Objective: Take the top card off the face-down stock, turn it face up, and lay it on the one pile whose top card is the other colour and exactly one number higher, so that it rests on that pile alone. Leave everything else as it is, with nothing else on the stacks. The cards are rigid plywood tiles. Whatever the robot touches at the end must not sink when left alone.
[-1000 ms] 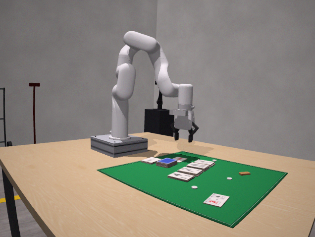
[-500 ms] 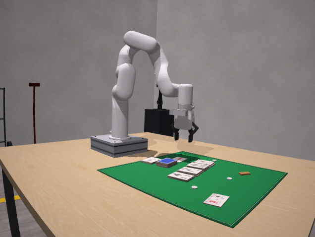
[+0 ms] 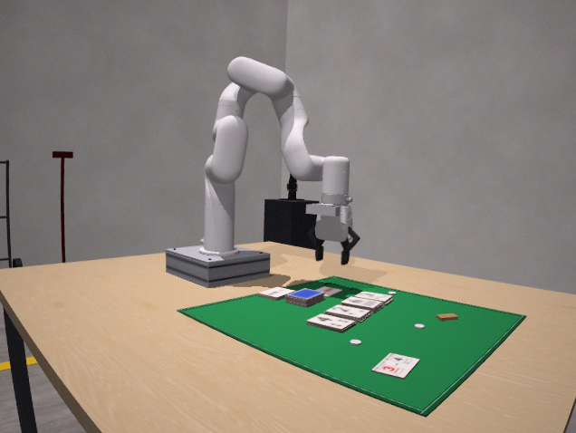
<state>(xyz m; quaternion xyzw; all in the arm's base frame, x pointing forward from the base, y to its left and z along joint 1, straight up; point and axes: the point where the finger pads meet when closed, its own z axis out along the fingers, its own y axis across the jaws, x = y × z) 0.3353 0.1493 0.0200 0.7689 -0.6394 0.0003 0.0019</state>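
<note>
The white arm's black jaws stand wide and hold nothing, hovering over the wooden tabletop (image 3: 116,335). The blue-backed face-down stock stack (image 3: 304,296) lies on the green mat (image 3: 288,335) at their seven o'clock.
</note>
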